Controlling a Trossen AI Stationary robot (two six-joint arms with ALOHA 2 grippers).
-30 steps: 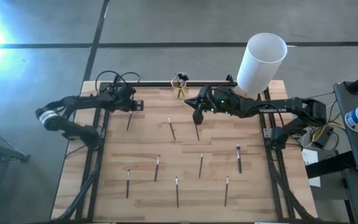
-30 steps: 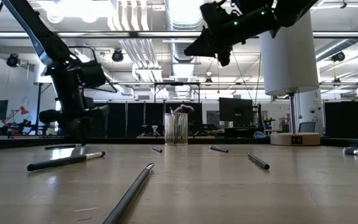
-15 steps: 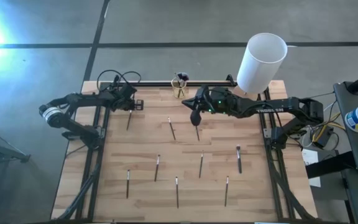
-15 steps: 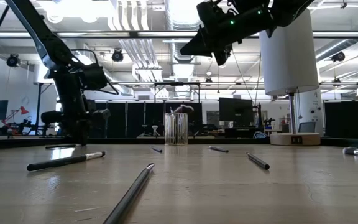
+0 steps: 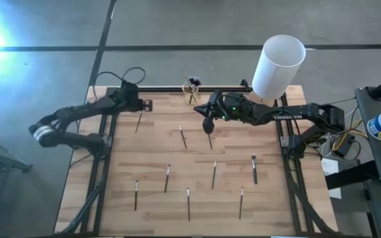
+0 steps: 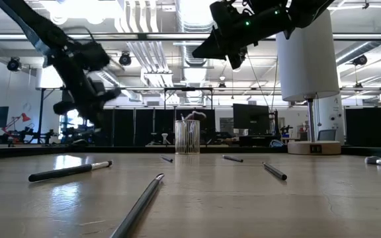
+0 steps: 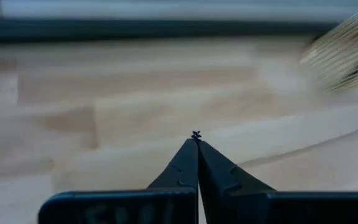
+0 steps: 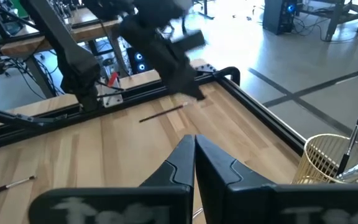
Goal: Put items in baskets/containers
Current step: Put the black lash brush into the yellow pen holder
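Wooden table point(image 5: 263, 198) carries loose brushes point(image 5: 213, 174) across its middle and front; the high view alone shows them all. White cylinder point(image 5: 278, 66) stands at the back right. Gold wire cup point(image 5: 190, 93), back centre, holds brushes. Left gripper point(image 7: 196, 137) holds a brush; right gripper point(image 8: 194, 140): fingers pressed together, empty, per the wrist views.

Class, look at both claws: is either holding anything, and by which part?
The left claw holds a brush by its bristle end; the right claw is shut with nothing between its fingers.
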